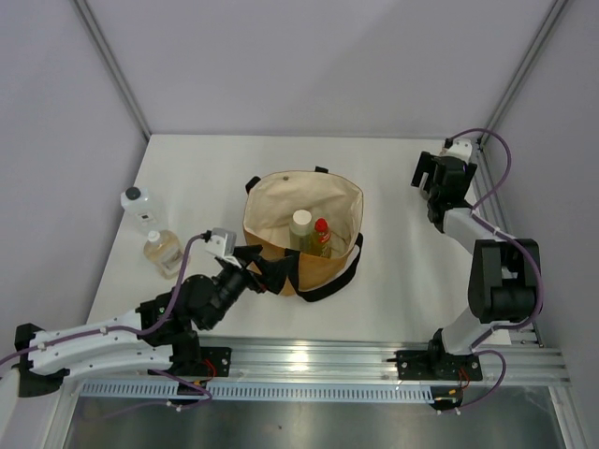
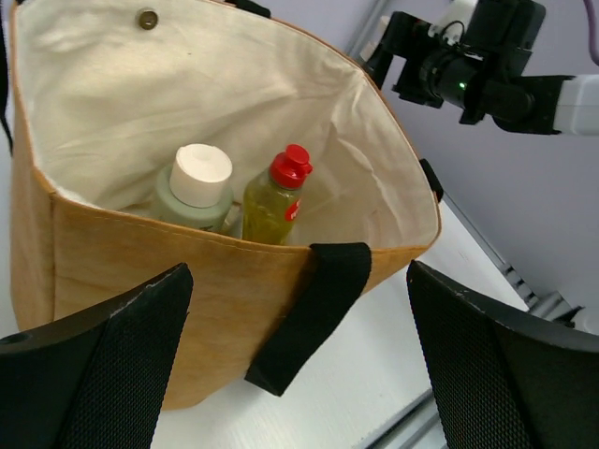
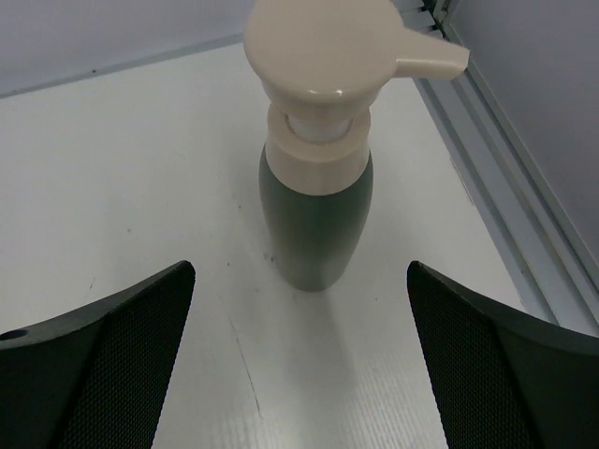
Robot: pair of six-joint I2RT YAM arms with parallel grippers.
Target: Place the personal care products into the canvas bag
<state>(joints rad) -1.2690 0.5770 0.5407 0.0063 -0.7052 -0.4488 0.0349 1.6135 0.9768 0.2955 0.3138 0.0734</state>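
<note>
**Stage shown: bag part-filled, fetching the next bottle.** The tan canvas bag with black strap handles (image 1: 271,201) stands mid-tabletop (image 1: 393,271). It holds a pale green bottle with beige cap (image 2: 201,182) and a yellow bottle with red cap (image 2: 271,201). A clear square bottle with black cap (image 1: 138,208) and an amber round bottle with white cap (image 1: 165,253) stand left of it.

My right tool (image 1: 435,178), fingers apart and empty, faces an upright grey-green pump bottle with beige head (image 3: 315,224) by the far right edge. Next, I judge, it should advance until the fingers flank the body, then close.

My right arm (image 1: 501,281) is folded at the elbow. My left arm (image 1: 103,341) lies low, and the left tool (image 1: 262,267), apart and empty, is at the bag's near wall.
</note>
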